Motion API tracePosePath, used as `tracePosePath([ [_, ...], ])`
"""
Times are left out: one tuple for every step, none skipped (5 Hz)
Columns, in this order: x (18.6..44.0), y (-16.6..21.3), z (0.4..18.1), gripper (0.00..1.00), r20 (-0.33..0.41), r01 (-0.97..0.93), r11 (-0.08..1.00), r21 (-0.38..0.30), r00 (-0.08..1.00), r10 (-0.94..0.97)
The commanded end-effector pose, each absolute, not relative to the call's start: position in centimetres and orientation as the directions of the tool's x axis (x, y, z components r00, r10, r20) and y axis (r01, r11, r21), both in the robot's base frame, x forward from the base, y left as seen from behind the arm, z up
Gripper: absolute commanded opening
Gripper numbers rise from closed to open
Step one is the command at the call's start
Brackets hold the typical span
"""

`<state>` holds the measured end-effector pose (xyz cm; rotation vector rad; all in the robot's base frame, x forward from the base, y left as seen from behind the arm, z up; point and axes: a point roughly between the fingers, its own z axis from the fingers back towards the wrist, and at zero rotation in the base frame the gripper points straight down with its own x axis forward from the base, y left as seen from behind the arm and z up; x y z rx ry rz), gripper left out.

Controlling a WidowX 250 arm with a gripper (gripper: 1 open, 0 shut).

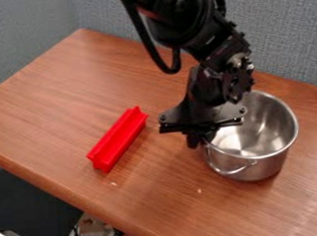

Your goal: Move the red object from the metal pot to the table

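The red object point(119, 138) lies flat on the table point(60, 90), left of the metal pot point(260, 145), with a clear gap between them. The pot stands upright on the right of the view, and nothing red shows inside it. My gripper point(195, 132) points steeply down at the pot's left rim with its jaws shut. Whether they pinch the rim cannot be told. Nothing else shows between the fingers. The black arm rises behind the gripper to the top of the view.
A grey wall runs behind the table. The table's front edge runs diagonally below and left of the red object, with dark floor and cables beyond it. Bare wood stretches to the left and back.
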<state>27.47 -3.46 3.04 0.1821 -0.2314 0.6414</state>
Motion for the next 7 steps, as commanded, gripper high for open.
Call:
tracePosePath([
  [25.2, -3.2, 4.1, 0.0, 0.238, -0.628, 0.761, 0.164, 0.773, 0.588],
  [24.8, -4.0, 3.6, 0.0, 0.242, -0.584, 0.784, 0.21, 0.808, 0.537],
  [24.5, -4.8, 2.9, 0.0, 0.242, -0.541, 0.8, 0.258, 0.838, 0.489],
  [25.3, -4.3, 3.2, 0.0, 0.236, -0.397, 0.877, 0.271, 0.911, 0.339],
  [26.1, -3.8, 3.8, 0.0, 0.229, -0.248, 0.926, 0.285, 0.956, 0.186],
  [27.2, -3.2, 4.0, 0.0, 0.219, -0.098, 0.949, 0.3, 0.975, 0.031],
  [27.6, -3.0, 2.5, 0.0, 0.213, -0.19, 0.93, 0.313, 0.969, 0.126],
])
